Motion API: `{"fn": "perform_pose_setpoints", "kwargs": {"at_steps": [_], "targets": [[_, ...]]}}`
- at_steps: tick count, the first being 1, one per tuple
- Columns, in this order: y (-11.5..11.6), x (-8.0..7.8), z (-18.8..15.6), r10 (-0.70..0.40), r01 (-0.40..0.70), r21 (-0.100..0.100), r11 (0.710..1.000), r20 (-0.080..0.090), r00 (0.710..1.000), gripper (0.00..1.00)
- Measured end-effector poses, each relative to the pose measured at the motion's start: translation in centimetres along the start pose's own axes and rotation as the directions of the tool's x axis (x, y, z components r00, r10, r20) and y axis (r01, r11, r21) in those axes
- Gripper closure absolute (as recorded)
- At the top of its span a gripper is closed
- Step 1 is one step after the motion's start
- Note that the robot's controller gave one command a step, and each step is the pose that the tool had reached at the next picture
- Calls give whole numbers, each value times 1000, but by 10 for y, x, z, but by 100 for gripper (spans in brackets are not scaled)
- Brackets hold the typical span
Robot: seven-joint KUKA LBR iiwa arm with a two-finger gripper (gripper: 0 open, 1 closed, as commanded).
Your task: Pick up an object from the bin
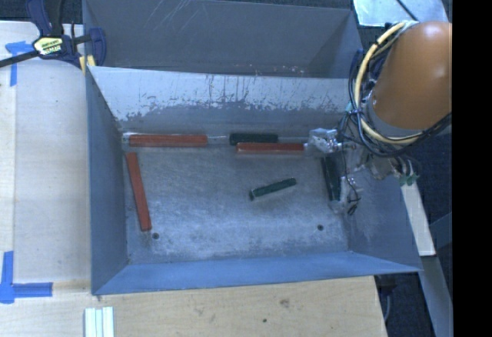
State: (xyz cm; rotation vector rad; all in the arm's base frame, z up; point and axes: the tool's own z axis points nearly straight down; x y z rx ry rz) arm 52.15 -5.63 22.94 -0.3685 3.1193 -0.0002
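Observation:
My gripper (332, 178) hangs low at the right end of the bin floor, close to the right wall. Nearest to it, a short way to its left, a dark green stick (273, 189) lies slightly tilted on the floor, apart from the gripper. A red-brown stick (269, 148) lies along the back edge of the floor, its right end close to the gripper's upper part. Just behind that one rests another dark green stick (254, 138). Another dark green stick shows between the gripper's fingers.
A long red-brown stick (167, 141) lies along the back edge at the left. Another red-brown stick (138, 191) runs along the left wall. The arm, with its orange cover and cables, leans over the bin's right rim.

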Motion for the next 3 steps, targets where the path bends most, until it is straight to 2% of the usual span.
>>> {"fn": "perform_pose_setpoints", "kwargs": {"at_steps": [1,2,3], "targets": [[50,-63,147,-5,5,-3,1000,-4,1000,0],[48,-64,143,-3,3,0,1000,2,1000,100],[23,-65,15,-8,8,1,1000,3,1000,100]]}}
